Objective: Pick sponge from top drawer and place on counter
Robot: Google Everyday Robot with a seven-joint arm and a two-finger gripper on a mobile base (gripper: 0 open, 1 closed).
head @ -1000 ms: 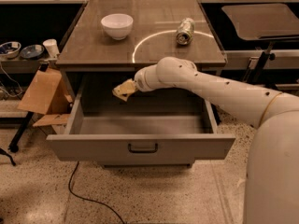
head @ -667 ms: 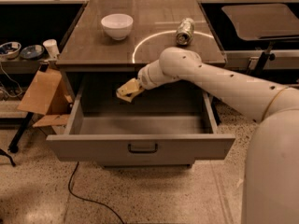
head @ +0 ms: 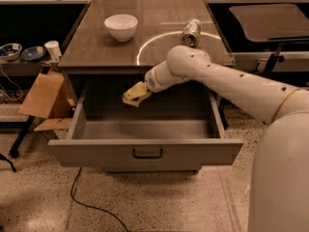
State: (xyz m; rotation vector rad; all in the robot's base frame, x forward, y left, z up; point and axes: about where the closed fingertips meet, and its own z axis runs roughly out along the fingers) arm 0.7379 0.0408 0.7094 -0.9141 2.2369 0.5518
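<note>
Where the drawer (head: 203, 151) stands pulled open beneath the counter (head: 159, 18), the contents are entered largest first.

- Arm (head: 231, 83): reached in from the right, across the drawer's right wall and close under the counter's front edge.
- Counter: bare room is offered along the front, within and left of the white arc (head: 145, 47). The back is taken up by a bowl (head: 120, 26) and a can (head: 191, 32).
- Drawer: no sponge is seen on the grey floor in view.
- Gripper (head: 135, 94): held above the drawer's back left part. It is narrow, but whether it is holding anything cannot be told.
- Sponge: not made out, and possibly hidden at the gripper.

Step judged: lifting out. For the next move, the counter's edge must be cleared by drawing toward the drawer front and then rising.
</note>
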